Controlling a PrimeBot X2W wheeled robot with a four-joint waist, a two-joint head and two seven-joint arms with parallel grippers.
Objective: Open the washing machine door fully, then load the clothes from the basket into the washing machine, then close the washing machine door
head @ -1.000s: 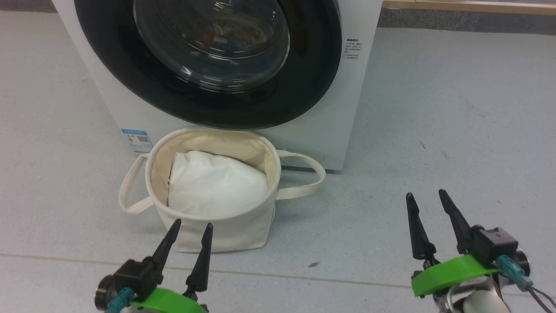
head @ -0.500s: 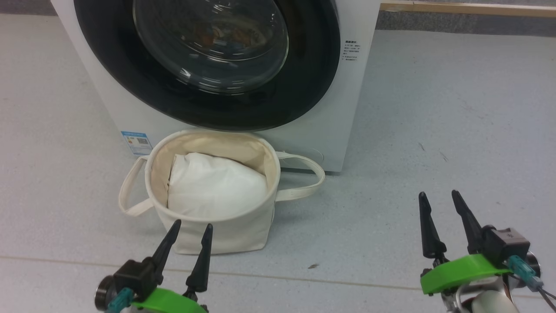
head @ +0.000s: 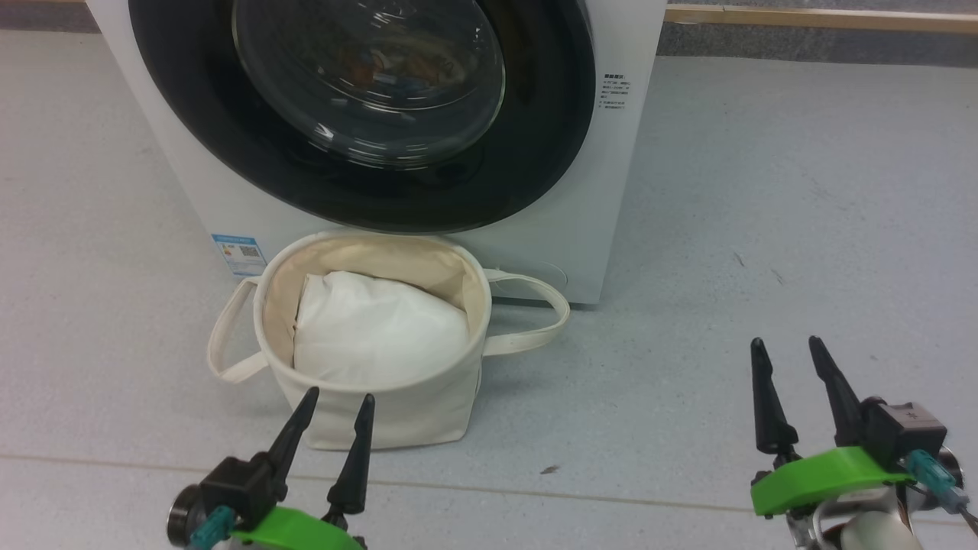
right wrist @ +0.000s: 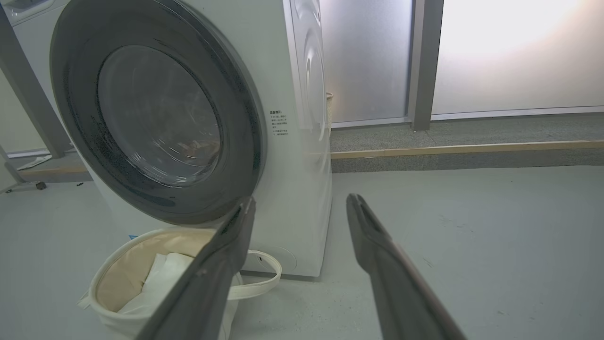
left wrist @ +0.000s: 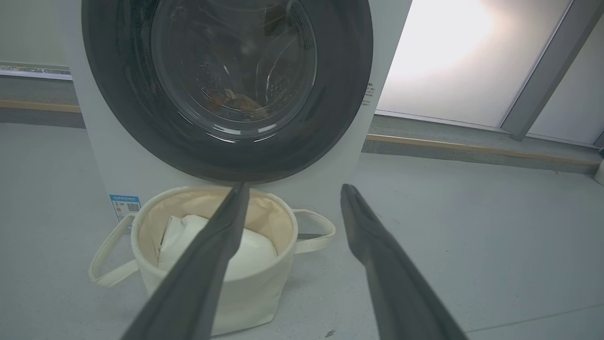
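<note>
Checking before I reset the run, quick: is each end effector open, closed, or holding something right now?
Left end effector: open, holding nothing.
Right end effector: open, holding nothing.

We see soft, even indoor light on the grey floor [head: 764, 191] with faint shadows, blown-out white glare from the frosted panels [left wrist: 453, 52] in both wrist views, bright reflections on the washing machine door [head: 367, 76], and wide-angle bending toward the edges.

Left gripper [head: 338, 395]: jaws parted, pointing forward, low on the left. Right gripper [head: 785, 341]: jaws parted alike, pointing forward.
</note>
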